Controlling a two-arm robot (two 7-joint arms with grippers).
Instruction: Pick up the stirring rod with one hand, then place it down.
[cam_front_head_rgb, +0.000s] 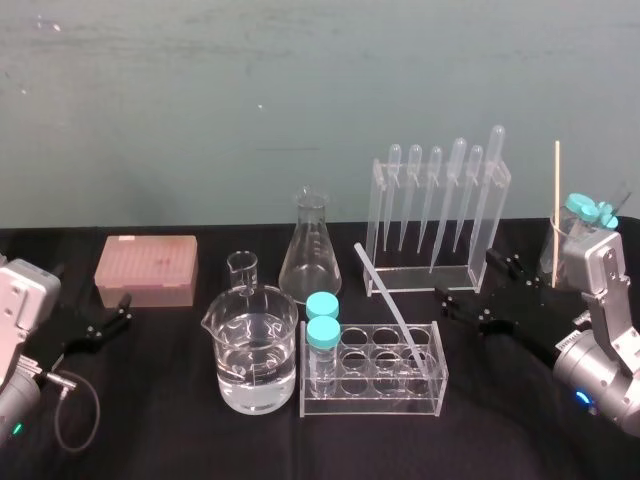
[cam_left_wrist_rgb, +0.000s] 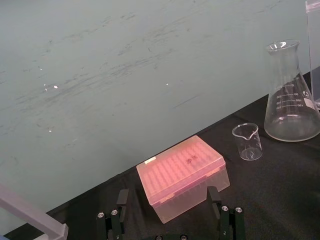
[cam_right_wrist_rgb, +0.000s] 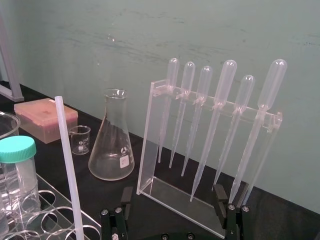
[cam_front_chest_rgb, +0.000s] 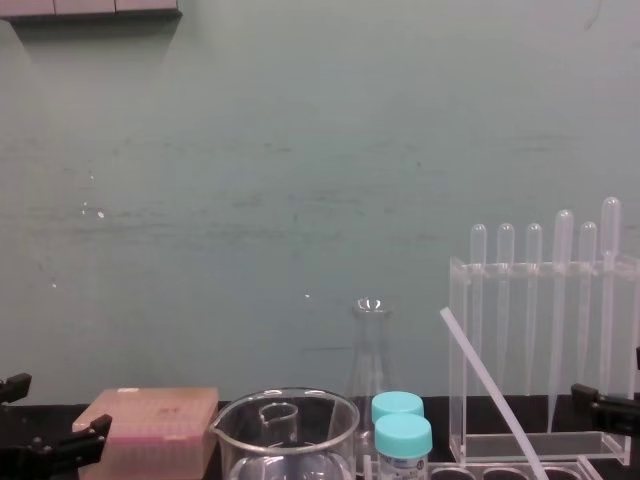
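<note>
**Left gripper** (cam_front_head_rgb: 120, 312): lower left of the head view. Fingers are spread wide and hold nothing. It faces the pink box (cam_front_head_rgb: 147, 268). Treat it as parked.

**Rod** (cam_front_head_rgb: 390, 300): centre of the head view. It leans in a well of the tube rack (cam_front_head_rgb: 375, 395), with its upper end tilted toward the upper left. It stands just right of the capped tubes (cam_front_head_rgb: 322, 325) and in front of the pipette stand (cam_front_head_rgb: 420, 277).

**Right gripper** (cam_front_head_rgb: 465, 277): right of centre. Fingers are spread wide and hold nothing. It is apart from the rod.

**Hazards:**
- The rod is thin and smooth, so an off-centre closure is likely to let it pivot or slip.
- Lifting off the rod's axis may jam its foot in the well and drag or tip the rack.
- A wide approach may strike the pipette stand.
</note>
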